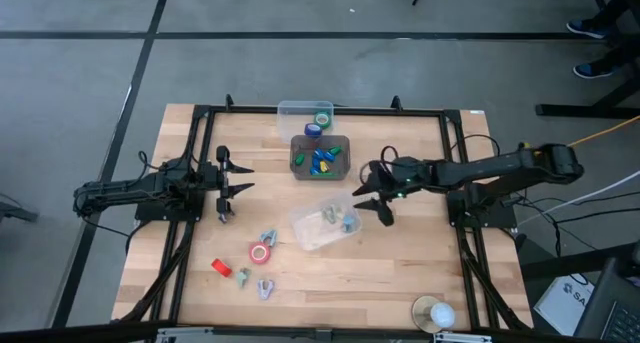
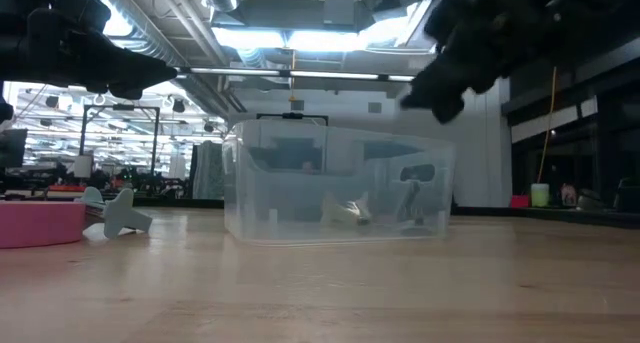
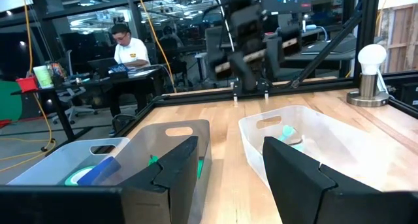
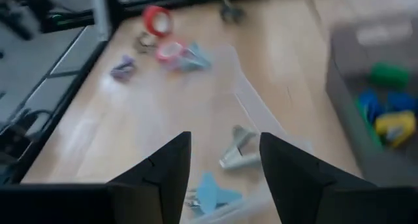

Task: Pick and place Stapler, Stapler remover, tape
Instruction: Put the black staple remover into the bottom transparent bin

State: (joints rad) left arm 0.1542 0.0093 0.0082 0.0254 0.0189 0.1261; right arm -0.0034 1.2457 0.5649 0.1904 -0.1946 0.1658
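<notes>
A pink tape roll (image 1: 260, 251) and a red tape roll (image 1: 221, 268) lie on the table's near left, among loose pale staple removers (image 1: 267, 238). A clear tub (image 1: 325, 223) at mid-table holds more staple removers (image 4: 236, 149). A grey bin (image 1: 320, 158) holds small blue, green and yellow staplers (image 4: 385, 116). Green and blue tape rolls sit in a clear box (image 1: 305, 113) at the far edge. My right gripper (image 1: 370, 201) (image 4: 225, 139) hovers open above the tub's right end, tipped down, empty. My left gripper (image 1: 240, 179) (image 3: 228, 145) waits open at the left, level.
A white ball-shaped lamp (image 1: 433, 313) stands at the near right corner. A black frame (image 1: 200, 113) runs round the table's edges. A person (image 3: 127, 48) sits at a desk in the room beyond the table. Bare wood lies between the tub and the near edge.
</notes>
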